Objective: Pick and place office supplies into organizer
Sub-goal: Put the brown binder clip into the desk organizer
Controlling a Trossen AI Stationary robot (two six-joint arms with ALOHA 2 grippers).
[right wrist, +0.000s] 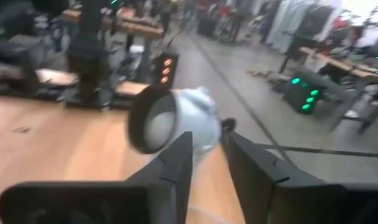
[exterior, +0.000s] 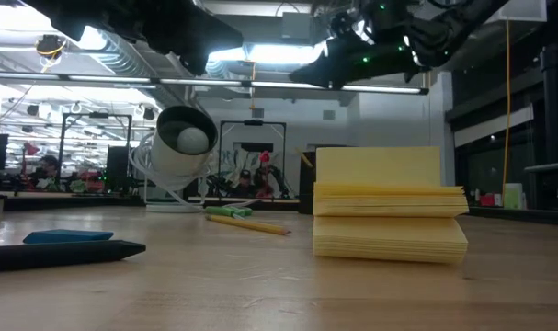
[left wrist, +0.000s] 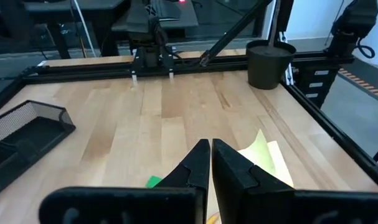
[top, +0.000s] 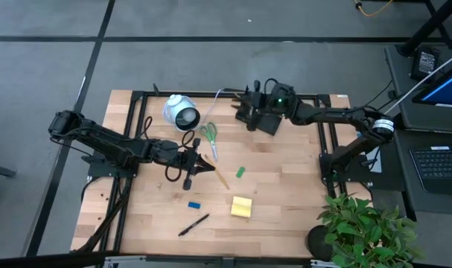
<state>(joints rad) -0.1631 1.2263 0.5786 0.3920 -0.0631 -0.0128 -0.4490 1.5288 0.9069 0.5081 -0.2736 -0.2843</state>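
Office supplies are seen mostly loose on the table — scissors (top: 209, 138), sticky-note pad (top: 241, 207), blue eraser (top: 193, 204), pen (top: 193, 225); the organizer (top: 261, 119) sits under the right gripper (top: 249, 111), fingers narrowly parted, nothing seen held; the left gripper (top: 208, 165) hovers closed mid-table — nearly everything is judged left.

Sticky-note pad (top: 241, 207) lies right of eraser (top: 194, 204) (pen (top: 193, 225) nearer front).

Two dark, jointed robot arms

The left gripper (left wrist: 210, 163) ends in matte black, wedge-shaped fingers (left wrist: 235, 168). The right gripper (right wrist: 207, 165) has matching black angular fingers (right wrist: 254, 171); a green light glows on the wrist behind them.
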